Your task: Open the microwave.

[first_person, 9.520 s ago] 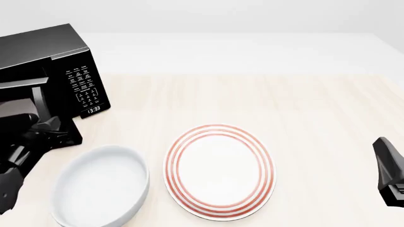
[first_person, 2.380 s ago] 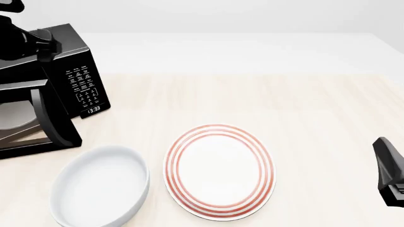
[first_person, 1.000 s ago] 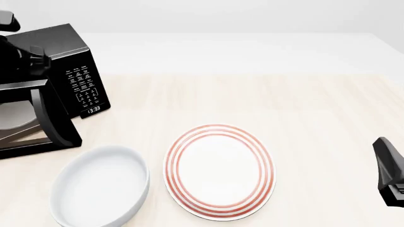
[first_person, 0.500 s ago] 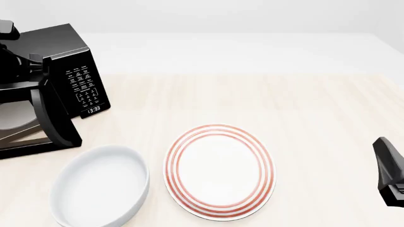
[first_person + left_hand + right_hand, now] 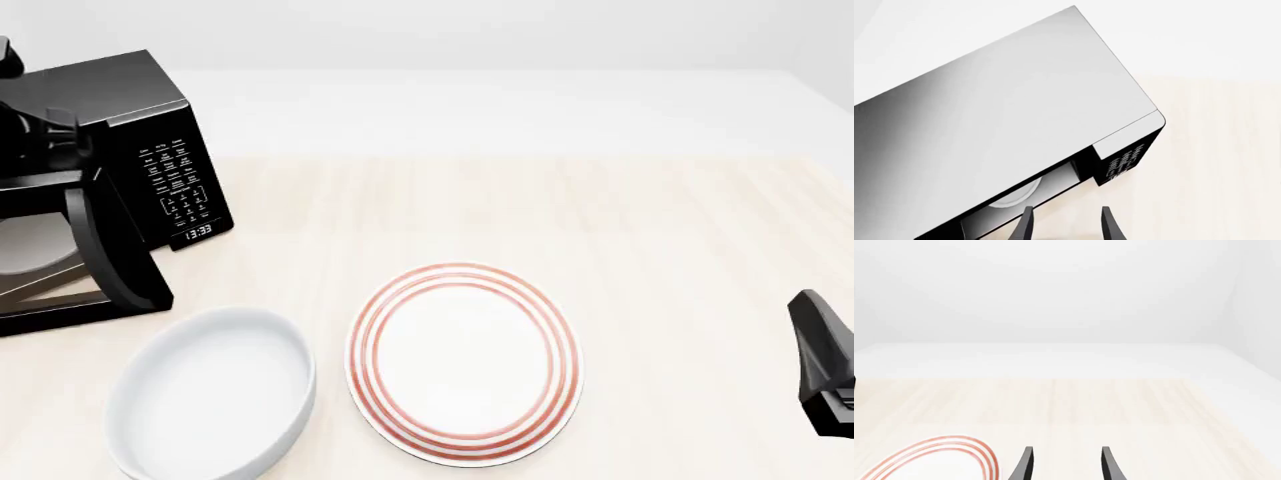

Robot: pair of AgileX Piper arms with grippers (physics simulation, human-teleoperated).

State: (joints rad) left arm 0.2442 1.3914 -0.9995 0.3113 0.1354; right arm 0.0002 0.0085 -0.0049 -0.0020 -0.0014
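The microwave (image 5: 134, 110) is a glossy black box at the table's far left. Its door (image 5: 114, 250) stands swung open toward me, with the white turntable plate (image 5: 24, 250) showing inside and the keypad panel (image 5: 174, 190) to the right. My left arm (image 5: 40, 135) hangs over the microwave's top front edge. In the left wrist view my left gripper (image 5: 1066, 225) is open and empty above the microwave (image 5: 1007, 125), near the open cavity with the turntable plate (image 5: 1014, 192). My right gripper (image 5: 817, 340) is open and empty at the near right; it also shows in its wrist view (image 5: 1066, 465).
A white bowl (image 5: 214, 395) sits in front of the open door. A red-ringed white plate (image 5: 465, 360) lies at the table's near middle and shows in the right wrist view (image 5: 941, 455). The wooden table (image 5: 641, 240) stretches to the right.
My left arm, earlier low by the open door, rose above the microwave and over the last second has sunk a little lower and to the left. The door and right arm have not moved.
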